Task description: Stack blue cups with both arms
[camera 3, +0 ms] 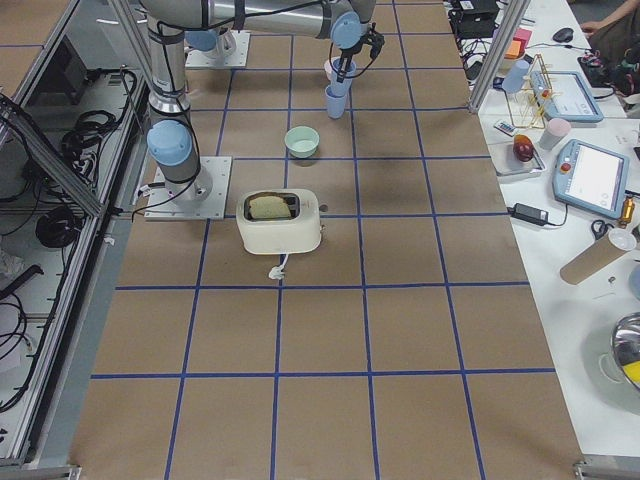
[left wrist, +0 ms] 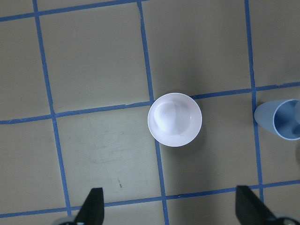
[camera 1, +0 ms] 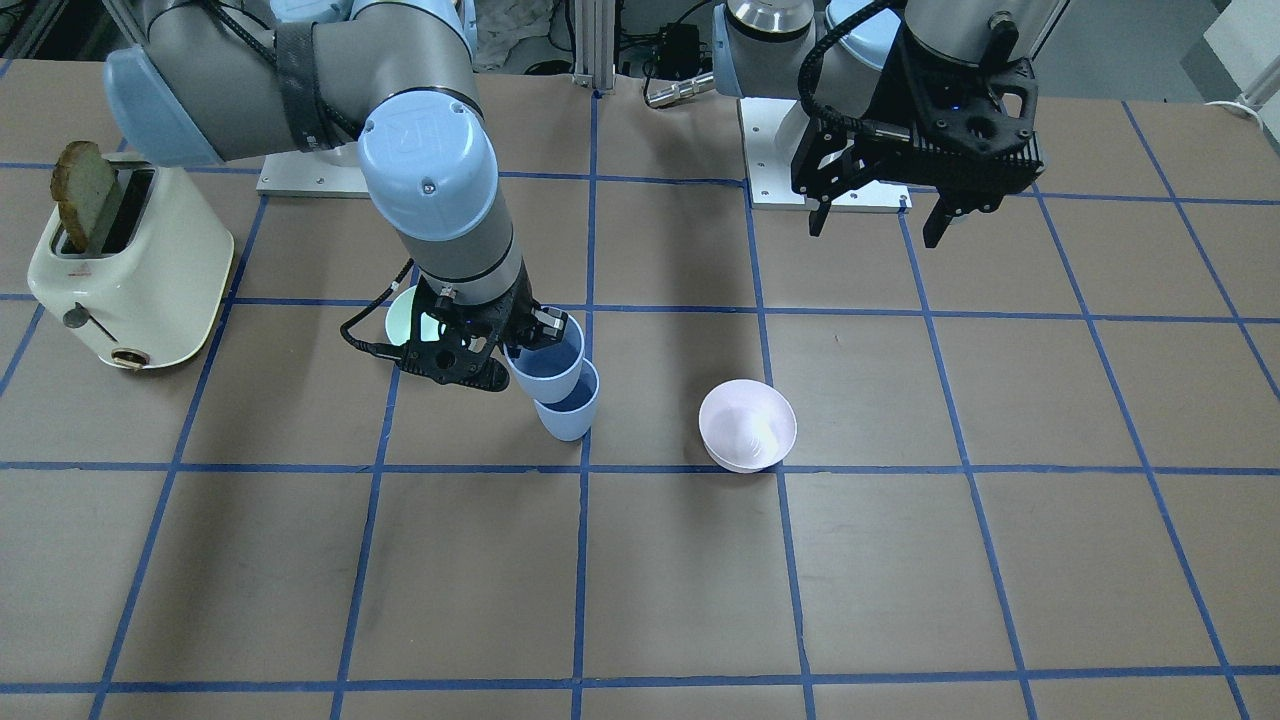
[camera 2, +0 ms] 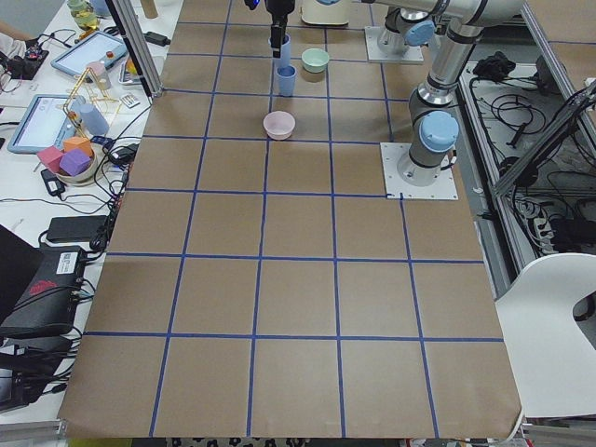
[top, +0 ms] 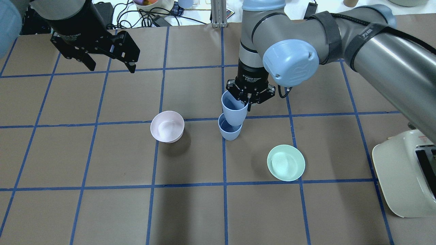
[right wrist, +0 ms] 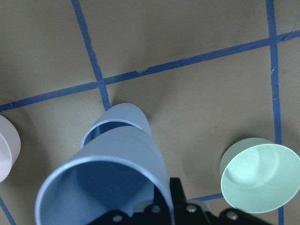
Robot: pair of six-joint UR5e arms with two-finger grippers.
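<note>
Overhead view, starting at the far left: the left pincer (top: 111, 68) hangs high over the worktop (top: 102, 211), fingers spread wide and holding nothing at all. Its wrist camera looks straight down between the two black fingertips.

At about 4 o'clock from it, the pink bowl (top: 167, 126) sits upright on the brown paper, just beside a blue tape crossing.

On to the centre, and here is the action. The lower blue cup (top: 230, 131) stands upright on the worktop at 3 o'clock from the pink bowl, near it but not touching. Right over it, the upper blue cup (top: 234, 110) is off the surface, tilted, with its base down at the lower cup's mouth. Whether the base is inside the rim I cannot tell. The right pincer (top: 248, 100) is clamped on that upper cup's rim, at the rim's 2 o'clock side, with the arm reaching in from the right.

Further right, at 4 o'clock from the lower cup, the mint-green bowl (top: 285, 162) rests upright, well apart from both cups.

At the far right edge stands the cream toaster (top: 402, 177); the front-facing view shows a slice of toast (camera 1: 85, 190) sticking up from its slot.
</note>
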